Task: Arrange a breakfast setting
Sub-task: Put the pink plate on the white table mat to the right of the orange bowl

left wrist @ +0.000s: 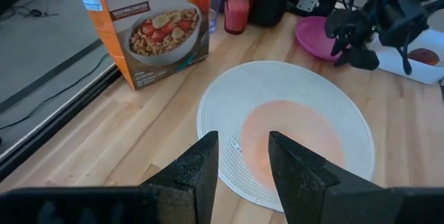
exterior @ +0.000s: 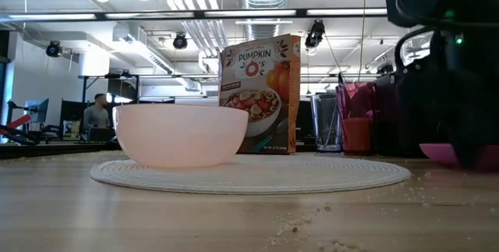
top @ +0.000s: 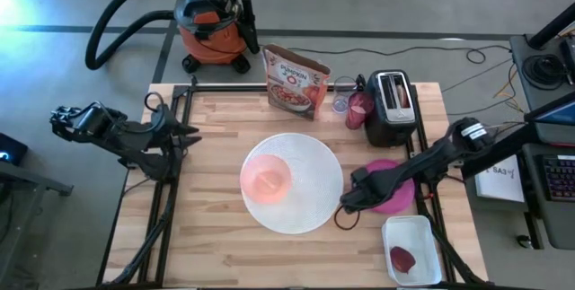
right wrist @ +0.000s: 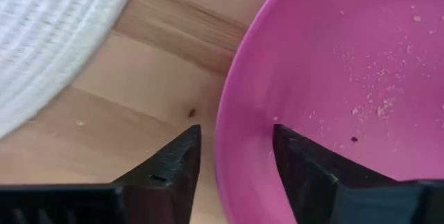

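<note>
The large white round placemat [top: 305, 205] lies in the middle of the table. The pale pink bowl [top: 266, 179] stands on its left part. The smaller magenta plate [top: 395, 202] lies flat to the white placemat's right. My right gripper [right wrist: 236, 161] is open and low at the magenta plate's left rim [right wrist: 239, 113], with one finger over the plate's inside and one over the wood outside. The translucent pink cup [top: 359, 109] and the clear glass [top: 340, 103] stand at the far edge. My left gripper [left wrist: 243, 161] is open and empty, raised at the table's left side. The spoon is not seen. My right gripper stands astride the magenta plate's left rim [right wrist: 229, 148], one finger inside the plate and one outside. It comes slanting down from the table's right. The plate lies flat on the table. I cannot tell whether the fingers touch the rim.
A cereal box [top: 295, 79] and a black toaster [top: 391, 106] stand along the far edge. A white tray [top: 411, 250] with a dark red item lies at the near right corner. An orange-and-black shop vacuum [top: 211, 21] stands on the floor beyond the table.
</note>
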